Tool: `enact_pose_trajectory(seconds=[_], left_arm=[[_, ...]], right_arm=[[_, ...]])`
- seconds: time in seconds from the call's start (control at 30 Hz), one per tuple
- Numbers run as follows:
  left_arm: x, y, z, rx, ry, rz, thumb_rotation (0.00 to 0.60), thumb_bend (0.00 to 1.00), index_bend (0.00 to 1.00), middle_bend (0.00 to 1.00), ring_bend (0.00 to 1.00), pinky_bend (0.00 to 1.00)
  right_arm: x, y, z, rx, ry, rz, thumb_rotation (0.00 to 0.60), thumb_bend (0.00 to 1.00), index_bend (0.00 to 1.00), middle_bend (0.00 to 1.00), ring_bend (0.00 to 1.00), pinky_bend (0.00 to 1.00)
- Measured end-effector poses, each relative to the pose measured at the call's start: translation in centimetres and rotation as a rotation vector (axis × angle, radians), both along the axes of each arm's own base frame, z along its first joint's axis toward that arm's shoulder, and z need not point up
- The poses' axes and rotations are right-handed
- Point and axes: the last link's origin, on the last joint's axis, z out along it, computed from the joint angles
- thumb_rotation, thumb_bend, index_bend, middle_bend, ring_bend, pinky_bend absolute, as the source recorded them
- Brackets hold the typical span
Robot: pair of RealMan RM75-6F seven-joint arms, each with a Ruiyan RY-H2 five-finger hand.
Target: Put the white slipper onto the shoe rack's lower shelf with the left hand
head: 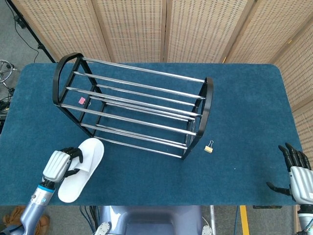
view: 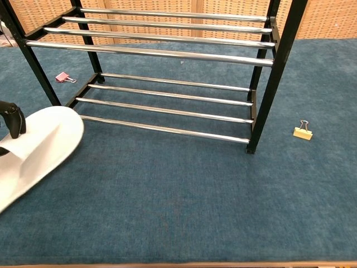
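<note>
Blue carpeted table (head: pixel 244 98) fills the head view, w/ woven screens (head: pixel 195 29) behind. On it stands the shoe rack (head: pixel 134 110), black end frames w/ chrome rails, 2 tiers. Near its left front corner lies the white slipper (head: pixel 83 166), toe aimed up-right toward the rack, heel near the table's front edge. Left hand (head: pixel 61 164) sits at the slipper's left side, dark fingers curled over the strap, so it's gripping the slipper. Right hand (head: pixel 296 169) is at the far right edge, holding nothing, fingers spread, well apart from everything. Small tan binder clip (head: pixel 209 147) lies just right of the rack; a pink clip (head: pixel 81 100) sits just outside the rack's left end. Chest view: lower shelf (view: pixel 167 106) shows as 4 chrome rails just above the carpet, upper rails overhead. Slipper (view: pixel 39 151) enters from the left, toe just beside the front rail's left end, not yet on it; whether it's lifted off the carpet I can't tell. Only a dark bit of the left hand's fingers (view: pixel 14 118) shows at the strap. Slipper is prob. light, foam-soft and bendy, so the sole may droop; the strap is the sensible hold. Toe could catch on the front rail going in.
</note>
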Motion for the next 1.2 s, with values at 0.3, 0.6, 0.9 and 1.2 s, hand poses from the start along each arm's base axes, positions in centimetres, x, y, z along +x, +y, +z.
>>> enact_pose_trajectory(seconds=[0.3,0.6,0.9,1.2], left_arm=[[3.2,2.5,-0.4,-0.051,-0.058,-0.108,0.6,0.5,0.66,0.54,0.47,0.58],[5.8,5.0,-1.5,-0.074,-0.044,-0.117,0.6,0.5,0.66,0.54,0.47,0.58],[7.1,6.9,-3.2,-0.091,-0.056,-0.082,0.6,0.49,0.66,0.54,0.47,0.58],[8.1,8.5,-4.3,-0.09,-0.037,-0.074,0.6,0.49,0.65,0.54,0.47,0.58]], right_arm=[[-0.2,-0.1,0.1,-0.005,0.0,-0.011,0.6,0.0,0.0,0.0,0.0,0.0],[-0.5,-0.3,0.0,0.0,0.001,-0.024,0.6,0.0,0.0,0.0,0.0,0.0],[-0.9,-0.6,0.0,0.004,-0.004,-0.042,0.6,0.0,0.0,0.0,0.0,0.0],[-1.2,-0.7,0.0,0.006,-0.002,-0.053,0.6,0.0,0.0,0.0,0.0,0.0]])
